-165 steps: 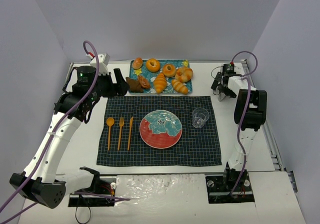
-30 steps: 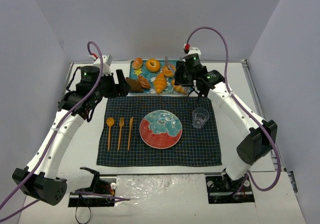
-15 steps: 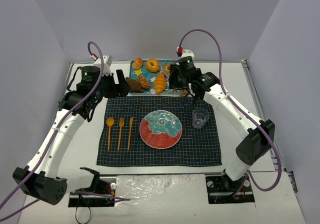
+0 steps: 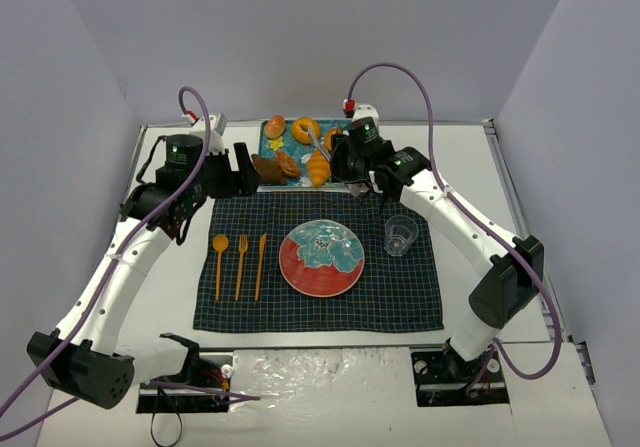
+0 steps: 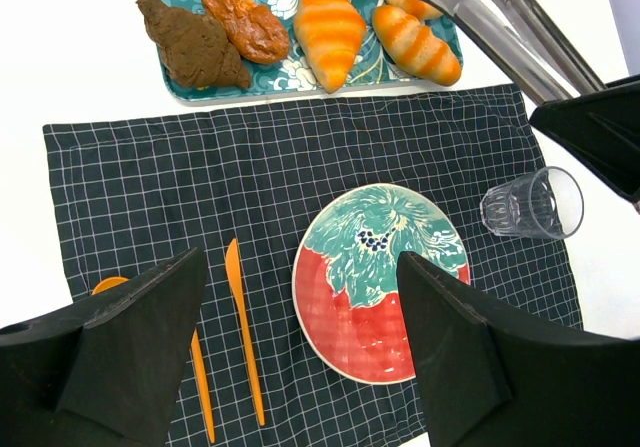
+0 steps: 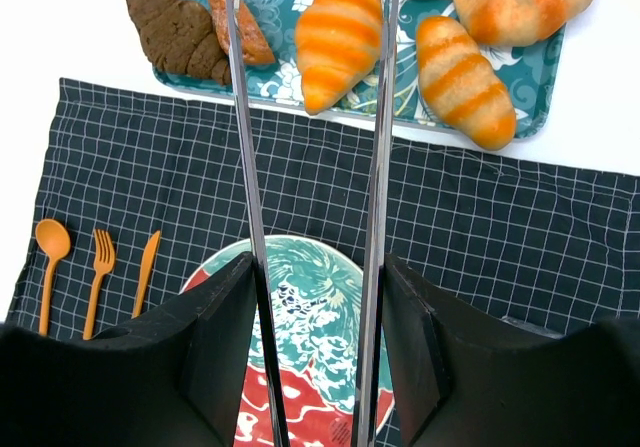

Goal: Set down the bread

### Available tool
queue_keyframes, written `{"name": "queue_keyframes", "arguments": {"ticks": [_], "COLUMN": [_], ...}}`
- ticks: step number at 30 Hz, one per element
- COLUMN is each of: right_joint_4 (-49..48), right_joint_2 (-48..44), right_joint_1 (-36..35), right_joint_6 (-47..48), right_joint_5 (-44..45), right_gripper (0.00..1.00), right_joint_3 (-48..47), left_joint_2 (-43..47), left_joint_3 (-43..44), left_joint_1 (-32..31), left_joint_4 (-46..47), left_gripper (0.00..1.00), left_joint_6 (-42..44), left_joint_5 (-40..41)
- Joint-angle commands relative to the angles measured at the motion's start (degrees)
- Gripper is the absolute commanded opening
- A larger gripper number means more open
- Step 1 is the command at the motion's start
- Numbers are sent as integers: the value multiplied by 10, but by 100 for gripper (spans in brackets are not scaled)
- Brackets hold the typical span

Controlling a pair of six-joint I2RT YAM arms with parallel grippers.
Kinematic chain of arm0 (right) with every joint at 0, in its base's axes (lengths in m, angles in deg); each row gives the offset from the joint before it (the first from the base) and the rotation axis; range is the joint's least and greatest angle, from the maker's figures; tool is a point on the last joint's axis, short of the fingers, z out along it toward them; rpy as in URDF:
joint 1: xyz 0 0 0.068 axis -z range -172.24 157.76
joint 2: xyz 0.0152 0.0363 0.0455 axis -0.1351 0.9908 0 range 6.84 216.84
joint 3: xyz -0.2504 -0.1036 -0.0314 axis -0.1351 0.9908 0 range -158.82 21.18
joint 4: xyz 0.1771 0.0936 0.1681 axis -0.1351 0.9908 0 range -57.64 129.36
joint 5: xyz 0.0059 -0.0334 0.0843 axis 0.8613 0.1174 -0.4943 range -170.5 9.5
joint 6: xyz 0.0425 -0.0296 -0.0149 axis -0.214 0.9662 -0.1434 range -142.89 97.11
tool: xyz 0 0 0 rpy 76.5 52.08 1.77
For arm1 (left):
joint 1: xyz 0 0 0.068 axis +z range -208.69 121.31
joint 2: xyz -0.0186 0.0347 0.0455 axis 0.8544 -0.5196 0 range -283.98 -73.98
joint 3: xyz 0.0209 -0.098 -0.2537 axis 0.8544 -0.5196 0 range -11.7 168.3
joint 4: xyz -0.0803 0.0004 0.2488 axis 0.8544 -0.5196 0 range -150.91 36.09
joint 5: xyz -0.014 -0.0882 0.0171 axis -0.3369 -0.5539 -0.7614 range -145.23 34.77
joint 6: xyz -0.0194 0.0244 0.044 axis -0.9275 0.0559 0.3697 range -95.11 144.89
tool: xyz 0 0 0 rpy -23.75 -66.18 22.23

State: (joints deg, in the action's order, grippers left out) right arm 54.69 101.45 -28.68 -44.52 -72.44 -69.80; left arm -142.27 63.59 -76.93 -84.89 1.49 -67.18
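Note:
The bread (image 6: 340,32), a golden-orange ridged croissant, lies on the teal tray (image 6: 285,82) at the back of the table, also seen from above (image 4: 318,167). My right gripper (image 6: 318,267) is shut on metal tongs (image 6: 243,137). The two tong arms reach forward and pass on either side of the bread; their tips run out of the right wrist view. Whether they touch it I cannot tell. My left gripper (image 5: 300,257) hangs open, with nothing in it, high over the red and teal plate (image 5: 380,282). That plate (image 4: 321,257) sits mid-mat.
A paler croissant (image 6: 463,80), doughnuts (image 4: 305,128) and brown pastries (image 5: 190,47) share the tray. On the dark checked mat (image 4: 410,292) stand a clear glass (image 4: 400,235) right of the plate and an orange spoon, fork and knife (image 4: 240,265) left of it.
The right arm swung in from the far right with the tongs and over the last second slid left along the tray until the tongs straddle the bread. The left arm barely moved.

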Motion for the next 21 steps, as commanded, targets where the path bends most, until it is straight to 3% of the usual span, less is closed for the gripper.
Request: {"name": "queue_keyframes", "arguments": {"ticks": [1,21], "right_joint_4": [-25,-64], "right_joint_2": [-20,18], "right_joint_1": [-8,-11], "right_joint_6": [-8,-14], "right_joint_5": [23,18], "right_gripper": [46,46], "right_joint_3": [15,60], "left_joint_2": [14,17], "left_joint_3": [10,4], "left_joint_1": [2,2], "left_joint_4": [36,37], "left_gripper": [73,73], "left_joint_6": [-3,-3], "left_joint_5": [3,4]}}
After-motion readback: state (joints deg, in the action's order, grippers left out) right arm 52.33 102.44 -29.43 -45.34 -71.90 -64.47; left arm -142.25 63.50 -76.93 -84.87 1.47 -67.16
